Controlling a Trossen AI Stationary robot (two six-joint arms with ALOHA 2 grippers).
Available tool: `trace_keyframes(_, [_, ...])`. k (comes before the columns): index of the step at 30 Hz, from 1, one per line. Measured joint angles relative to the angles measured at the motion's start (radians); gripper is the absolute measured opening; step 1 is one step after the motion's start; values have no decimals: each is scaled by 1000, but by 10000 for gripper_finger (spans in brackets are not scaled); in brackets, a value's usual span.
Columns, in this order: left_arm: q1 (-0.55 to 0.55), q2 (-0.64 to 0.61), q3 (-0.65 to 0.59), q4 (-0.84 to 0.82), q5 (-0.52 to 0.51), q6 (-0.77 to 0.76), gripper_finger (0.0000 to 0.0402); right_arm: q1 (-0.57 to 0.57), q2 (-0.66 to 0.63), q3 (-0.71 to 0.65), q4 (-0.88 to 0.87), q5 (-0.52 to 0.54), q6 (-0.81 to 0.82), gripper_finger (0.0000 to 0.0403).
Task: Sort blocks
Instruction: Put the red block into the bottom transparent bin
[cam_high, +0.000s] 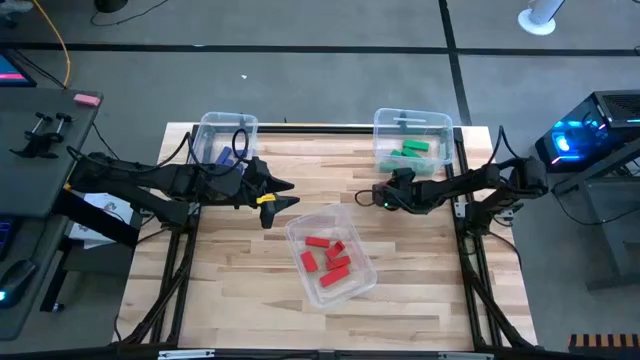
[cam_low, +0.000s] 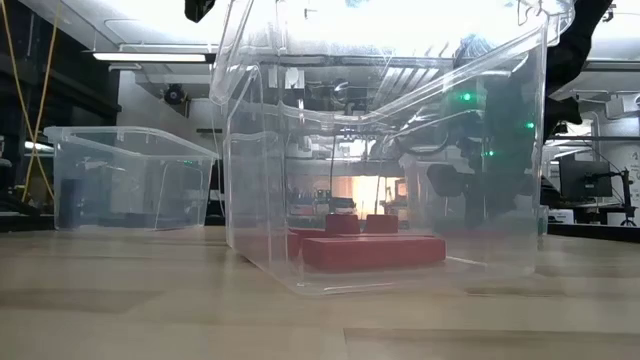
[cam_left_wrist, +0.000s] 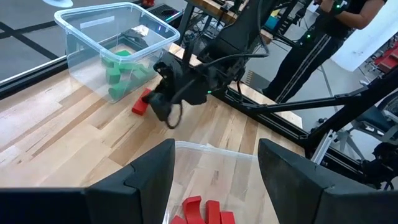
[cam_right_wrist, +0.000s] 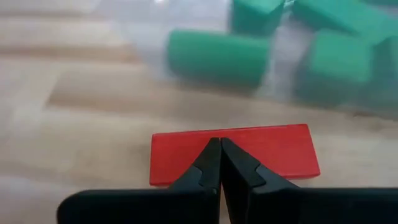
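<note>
Overhead, I see three clear bins on the wooden surface (cam_high: 230, 320). The middle bin (cam_high: 361, 283) holds the red blocks (cam_high: 329, 257), the far-right bin (cam_high: 445, 124) holds the green blocks (cam_high: 412, 152), and blue blocks (cam_high: 224, 157) show in the far-left bin (cam_high: 208, 123). The left pincer (cam_high: 287, 193) sits just left of the middle bin's far corner, a yellow piece (cam_high: 266, 199) on it. The right pincer (cam_high: 364, 196) is low by the near-left corner of the green bin.

From surface level, I note the middle bin (cam_low: 262, 180) filling the frame, with red blocks (cam_low: 374, 250) flat on its floor; the left bin (cam_low: 130, 180) stands well behind it.

From the left wrist, I report the left pincer (cam_left_wrist: 214, 163) spread wide over the middle bin's rim (cam_left_wrist: 214, 149), holding nothing, red blocks (cam_left_wrist: 202, 211) beneath. Farther off, a lone red block (cam_left_wrist: 140, 104) lies on the surface just beside the green bin (cam_left_wrist: 81, 37), with the right pincer (cam_left_wrist: 159, 106) down at it. A person (cam_left_wrist: 317, 37) stands beyond the surface.

From the right wrist, I confirm the right pincer (cam_right_wrist: 221, 144) is fully closed, its tips over the lone red block (cam_right_wrist: 280, 149); I cannot tell whether they touch it. Green blocks (cam_right_wrist: 217, 57) lie behind the bin wall.
</note>
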Motion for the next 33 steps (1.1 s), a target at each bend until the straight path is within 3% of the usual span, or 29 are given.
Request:
trace_keyframes(5, [0,0,0,-5,0,2,218,88,-30,0,7,-91,-95,0])
trace_keyframes(9, [0,0,0,-7,0,5,218,178,-87,-1,-21,-211,-282,0])
trace_keyframes(15, [0,0,0,-7,0,22,218,267,-196,-2,-129,-591,-715,0])
trace_keyframes(17, [0,0,0,-7,0,22,218,291,-221,-2,-182,-672,-803,0])
trace_keyframes(21, [0,0,0,-7,0,21,218,332,-253,6,-266,-702,-907,0])
trace_keyframes(29, [0,0,0,-6,-12,35,218,340,-258,134,-418,-666,-916,0])
trace_keyframes(31, [0,0,0,-6,-12,35,218,340,-262,175,-442,-664,-868,0])
trace_keyframes(33, [0,0,0,-6,-12,35,218,337,-264,211,-501,-664,-720,0])
